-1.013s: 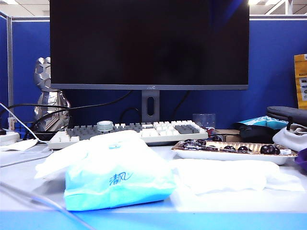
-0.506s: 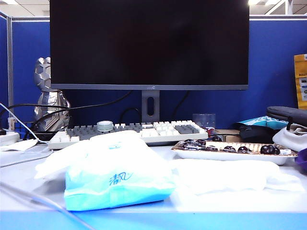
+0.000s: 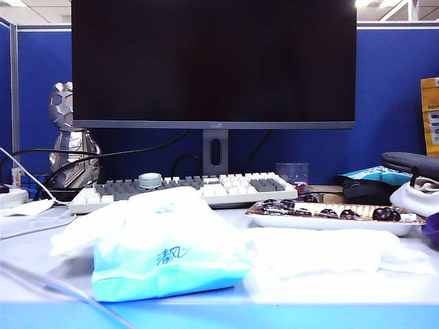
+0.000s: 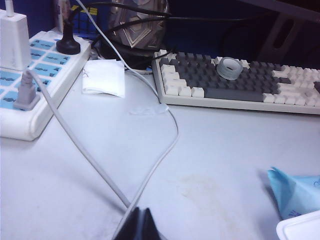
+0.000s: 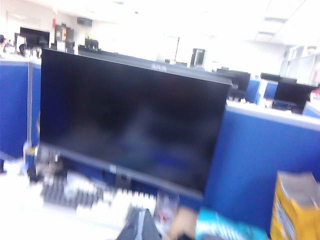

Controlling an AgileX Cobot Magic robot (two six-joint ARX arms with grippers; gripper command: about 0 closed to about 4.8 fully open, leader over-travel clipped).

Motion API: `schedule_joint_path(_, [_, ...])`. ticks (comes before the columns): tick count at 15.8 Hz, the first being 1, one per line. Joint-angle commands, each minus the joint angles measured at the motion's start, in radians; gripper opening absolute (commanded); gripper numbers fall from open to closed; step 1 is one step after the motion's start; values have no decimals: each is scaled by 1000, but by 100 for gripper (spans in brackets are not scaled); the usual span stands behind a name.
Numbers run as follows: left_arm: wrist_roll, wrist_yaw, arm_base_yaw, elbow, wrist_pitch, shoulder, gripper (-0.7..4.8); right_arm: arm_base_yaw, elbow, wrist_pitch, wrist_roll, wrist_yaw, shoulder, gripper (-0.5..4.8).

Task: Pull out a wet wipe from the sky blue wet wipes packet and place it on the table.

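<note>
**A:** What lies around the pack, going from the left?

**B:** At the far left a white power strip with blue sockets (image 4: 30, 75) sits on the pale grey-white tabletop (image 3: 41, 257), with thin grey cables (image 4: 100, 165) running from it across the surface. A small folded white tissue (image 4: 104, 77) lies beside the strip, and a silver faceted figurine (image 3: 67, 137) stands behind. Next comes the grey-and-white keyboard (image 3: 185, 188) with a translucent roll of tape (image 3: 150, 180) on its keys, under the big black monitor (image 3: 212, 62).

**A:** And the sky blue wet wipes packet?

**B:** The soft sky blue wet wipes packet (image 3: 168, 257) lies left of centre near the blue front edge, in front of the keyboard. Its long axis runs left to right, its printed face towards the exterior camera, white top upward. The thin white wet wipe (image 3: 322, 250) lies flat on the tabletop just right of it, spread sideways, its near end touching or nearly touching the pack.

**A:** What's further right?

**B:** A white rectangular tray of dark round fruits (image 3: 336, 218) right behind the wipe, then a clear glass (image 3: 291, 171), a teal-blue pouch (image 3: 377, 175) and a black case (image 3: 411, 163).

**A:** The grippers?

**B:** The left gripper (image 4: 141, 227) hangs above the cables left of the pack, its fingers pressed together, holding nothing. The right gripper (image 5: 141, 227) is raised, facing the monitor in a blurred view; its fingers look closed and empty too.
</note>
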Motion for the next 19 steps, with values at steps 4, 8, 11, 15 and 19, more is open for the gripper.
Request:
schedule_joint_path(4, [3,0,2,-1,7,-3,-3,0,-310,29,5,-3,-181,-1])
schedule_joint_path(8, [3,0,2,-1,7,-3,-3,-87,-896,579,66,-127,-334,-1])
schedule_joint_path(11, [3,1,2,-1,7,-2,-3,-193,-1127,800,151,-282,-335,-1])
schedule_joint_path(15, [3,0,2,-1,7,-3,-3,-373,-1277,874,233,-330,-335,-1])
schedule_joint_path(19, [3,0,2,-1,7,-3,-3,-517,-1352,878,239,-336,-335,-1])
